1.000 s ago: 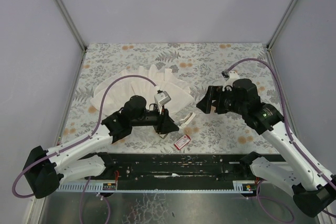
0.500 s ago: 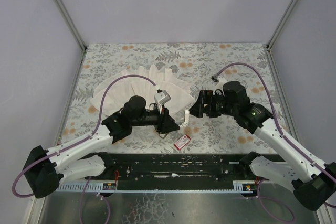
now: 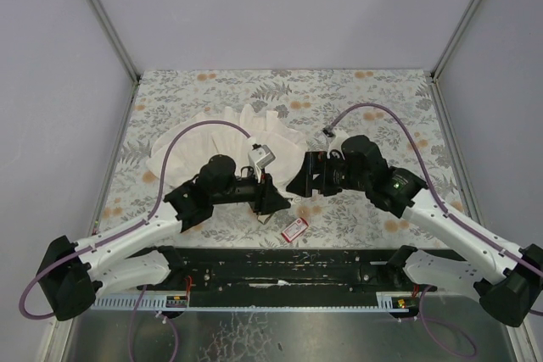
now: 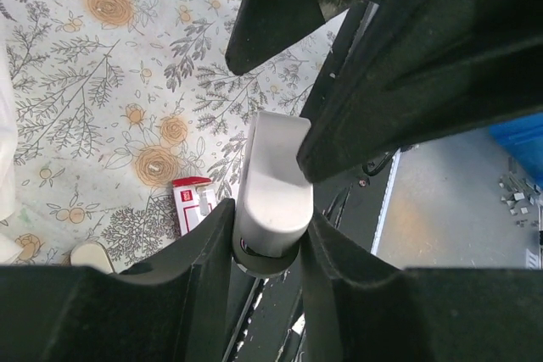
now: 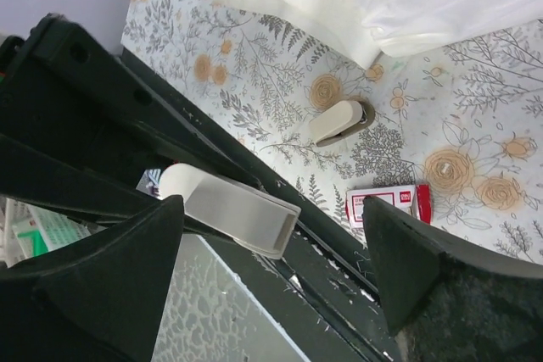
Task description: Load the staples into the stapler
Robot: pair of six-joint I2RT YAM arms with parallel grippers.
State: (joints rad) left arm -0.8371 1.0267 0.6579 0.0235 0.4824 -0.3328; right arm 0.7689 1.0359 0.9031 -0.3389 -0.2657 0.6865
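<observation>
My left gripper (image 4: 268, 214) is shut on the stapler (image 4: 271, 180), a pale grey oblong body with a hollow end, and holds it above the table's near edge. In the right wrist view the stapler (image 5: 233, 209) sticks out between the spread fingers of my open right gripper (image 5: 271, 209), nearer the left finger. In the top view the left gripper (image 3: 278, 199) and right gripper (image 3: 297, 182) meet tip to tip. The red staple box (image 3: 294, 228) with its white label lies shut on the table below them; it also shows in the wrist views (image 4: 193, 203) (image 5: 389, 202). No staple strip shows.
A small beige rounded piece (image 5: 338, 121) with a dark underside lies on the table near the red box. The big white pleated cloth (image 3: 237, 137) lies behind the left arm. A black rail (image 3: 280, 270) runs along the near edge.
My right gripper has moved left and down until its open fingers stand around the stapler. The left gripper has stayed almost still, holding the stapler.
</observation>
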